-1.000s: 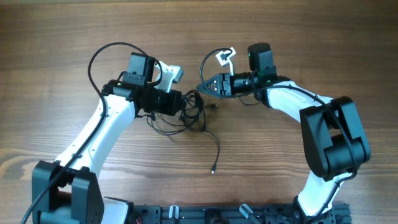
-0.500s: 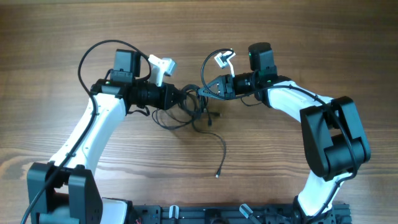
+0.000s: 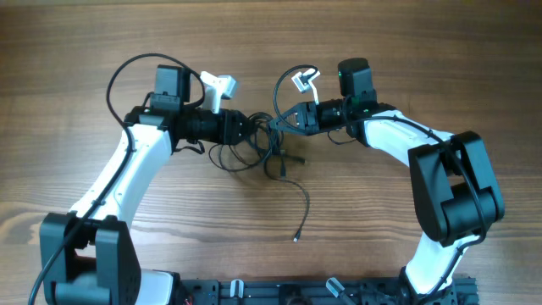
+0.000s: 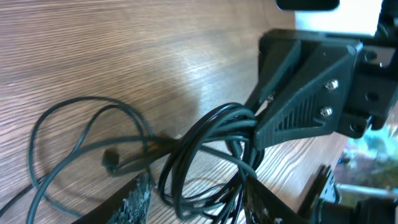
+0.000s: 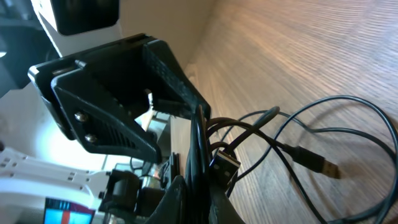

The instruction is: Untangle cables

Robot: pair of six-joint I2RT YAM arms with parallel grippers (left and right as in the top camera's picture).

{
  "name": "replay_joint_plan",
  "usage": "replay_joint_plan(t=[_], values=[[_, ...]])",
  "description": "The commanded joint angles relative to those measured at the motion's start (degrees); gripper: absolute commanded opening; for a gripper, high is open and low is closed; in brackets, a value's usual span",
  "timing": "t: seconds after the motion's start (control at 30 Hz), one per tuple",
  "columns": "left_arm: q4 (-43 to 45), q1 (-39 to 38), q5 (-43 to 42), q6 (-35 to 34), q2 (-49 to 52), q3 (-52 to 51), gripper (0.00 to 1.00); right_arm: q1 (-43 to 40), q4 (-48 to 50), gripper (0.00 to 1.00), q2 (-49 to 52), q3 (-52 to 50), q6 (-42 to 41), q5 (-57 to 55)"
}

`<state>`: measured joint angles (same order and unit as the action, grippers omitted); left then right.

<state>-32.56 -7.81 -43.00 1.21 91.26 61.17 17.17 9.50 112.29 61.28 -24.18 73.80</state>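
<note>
Wooden worktop (image 3: 440, 42): brown, grain running side to side.
Right arm (image 3: 445, 182), left arm (image 3: 127, 174): white with black joints, reaching inward from near edge, tips almost meeting.
Left gripper (image 3: 246, 129): fingers spread, cable loops lying between them.
Right gripper (image 3: 286, 119): fingers pressed together, pinching the cables (image 3: 269, 151).
Bundle at worktop centre, between both tips.
One loose tail trailing toward near edge, plug end (image 3: 295, 238) lying free.
</note>
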Motion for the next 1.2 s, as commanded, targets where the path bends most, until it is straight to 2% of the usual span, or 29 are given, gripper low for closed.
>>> replay_joint_plan(t=[0.0,0.07,0.17,0.37,0.43,0.6,0.93,0.97,1.03,1.07,1.17], values=[[-0.35,2.47,-0.9,-7.52,0.24,2.19,0.5,0.28,0.35,0.04,-0.11,0.11,-5.97,-5.97],[-3.3,1.51,-0.83,-7.23,0.26,2.16,0.45,0.28,0.35,0.04,-0.11,0.11,-11.32,-11.34],[-6.64,-0.94,1.03,-5.53,0.28,2.1,0.38,0.28,0.5,0.05,-0.11,0.11,-14.99,-14.99],[-5.51,-8.61,10.56,-5.6,0.37,1.05,0.37,0.28,0.52,0.04,-0.11,0.11,-16.5,-15.1],[-3.58,-10.78,13.09,-6.71,0.42,1.03,0.32,0.28,0.52,0.04,-0.11,0.11,-16.5,-15.1],[-0.11,-14.01,27.39,-15.63,0.66,0.96,0.33,0.28,0.5,0.04,-0.11,0.11,-16.41,-15.13],[4.28,-16.83,27.63,-16.7,4.92,0.96,0.33,0.28,0.5,0.04,-0.11,0.11,-16.33,-15.13],[4.5,-16.83,27.65,-16.7,4.92,0.96,0.3,0.28,0.5,0.04,-0.11,0.11,-16.31,-15.13],[4.55,-16.76,27.8,-16.68,4.92,0.96,0.13,0.28,0.52,0.04,-0.11,0.11,-16.31,-15.13],[4.5,-16.72,28.39,-16.68,4.92,0.96,0.09,0.28,0.5,0.04,-0.11,0.11,-16.31,-15.13],[4.31,-16.72,30.58,-16.68,4.92,0.96,0.08,0.28,0.5,0.04,-0.11,0.11,-16.31,-15.13]])
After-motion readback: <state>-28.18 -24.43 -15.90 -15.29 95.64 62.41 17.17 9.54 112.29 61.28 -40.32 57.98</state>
